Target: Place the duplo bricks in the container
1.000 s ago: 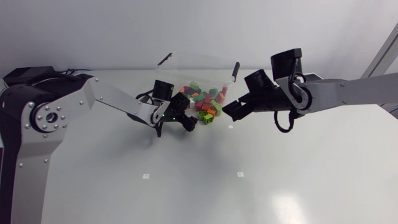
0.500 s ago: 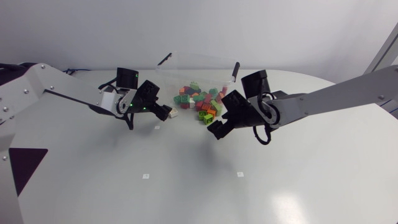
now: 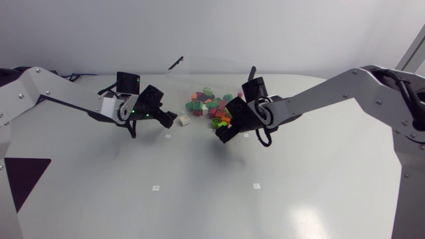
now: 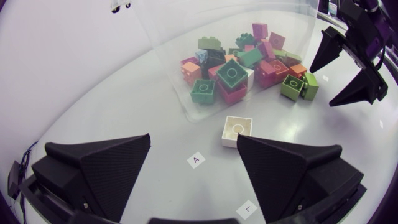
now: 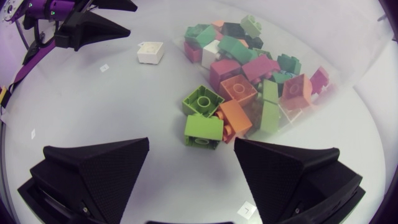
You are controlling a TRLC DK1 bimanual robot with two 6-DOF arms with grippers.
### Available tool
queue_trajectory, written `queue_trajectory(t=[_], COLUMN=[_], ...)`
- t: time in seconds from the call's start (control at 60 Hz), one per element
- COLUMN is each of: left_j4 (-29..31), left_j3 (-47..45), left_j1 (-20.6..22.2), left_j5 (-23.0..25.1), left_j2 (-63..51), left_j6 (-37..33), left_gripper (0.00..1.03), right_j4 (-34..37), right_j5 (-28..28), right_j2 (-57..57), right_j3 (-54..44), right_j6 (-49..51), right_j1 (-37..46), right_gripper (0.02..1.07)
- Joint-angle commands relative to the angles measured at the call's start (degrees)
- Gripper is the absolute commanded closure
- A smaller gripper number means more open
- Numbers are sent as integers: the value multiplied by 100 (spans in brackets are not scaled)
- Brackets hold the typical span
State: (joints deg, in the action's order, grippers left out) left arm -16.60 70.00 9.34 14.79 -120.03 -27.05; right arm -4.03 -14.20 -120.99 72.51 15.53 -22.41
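1. At the left gripper (image 4: 194,140): fingers wide apart, nothing held. Just ahead of them, close by one tip, a white brick (image 4: 237,129) lying flat on the table (image 3: 199,199); contact with that tip impossible to tell.
2. At the right gripper (image 5: 191,143): fingers equally wide, equally empty. Just ahead, in line with the gap between them, two lime-green bricks (image 5: 203,99), one against the other, with an orange brick (image 5: 235,118) touching them on the far side.
3. Farther ahead of both pairs of fingers: the clear container (image 4: 186,37), with a heap of mixed bricks (image 4: 236,62) within its walls. White and lime-green pieces plainly outside its rim; for the orange one, hard to say.
4. Changed over the past second: left gripper drawn back from the mouth of the container, where it sat hard against the heap. White brick, unseen then, now bare on the table before the fingers. Right gripper brought across from beside the container to a spot over the lime-green pair.
5. Against half a second ago: only small shifts, the right gripper a little nearer the lime-green bricks, the left about where it was.
6. Judged for the task: most bricks already inside, at least three strays left, only the right fingers lined up for a pick, none yet made.
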Motion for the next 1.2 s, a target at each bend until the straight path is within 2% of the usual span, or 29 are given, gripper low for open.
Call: queue_trajectory(t=[0.0,0.117,0.183,0.267,0.383,0.4,0.433,0.483,0.583,0.65,0.683,0.967,1.183], left_j4=[-10,-1,16,60,148,157,183,201,254,289,307,579,1467], left_j3=[-4,49,111,216,269,269,286,322,409,445,462,840,1658], left_j1=[-82,-99,-99,-117,-126,-126,-126,-135,-135,-126,-117,32,-20], left_j5=[68,68,68,68,95,103,121,130,174,235,297,393,771], left_j2=[6,-65,-135,-214,-249,-249,-258,-276,-337,-372,-390,-680,-1040], left_j6=[-99,-108,-108,-108,-160,-169,-187,-196,-204,-213,-222,-398,-565], left_gripper=[7,7,7,7,7,7,7,7,7,7,7,5,5], right_j4=[131,227,289,315,315,315,307,307,307,307,289,227,219], right_j5=[57,101,101,128,128,128,128,119,110,110,92,13,-75], right_j2=[-285,-417,-487,-549,-575,-584,-592,-601,-619,-540,-461,585,1394], right_j3=[237,422,527,615,642,642,642,633,580,457,351,-659,-1345], right_j6=[99,99,99,91,91,91,99,108,126,152,161,293,337], right_j1=[-17,-26,-26,-35,-61,-70,-70,-70,-96,-96,-96,167,194], right_gripper=[11,12,19,21,38,46,54,63,71,71,75,76,76])
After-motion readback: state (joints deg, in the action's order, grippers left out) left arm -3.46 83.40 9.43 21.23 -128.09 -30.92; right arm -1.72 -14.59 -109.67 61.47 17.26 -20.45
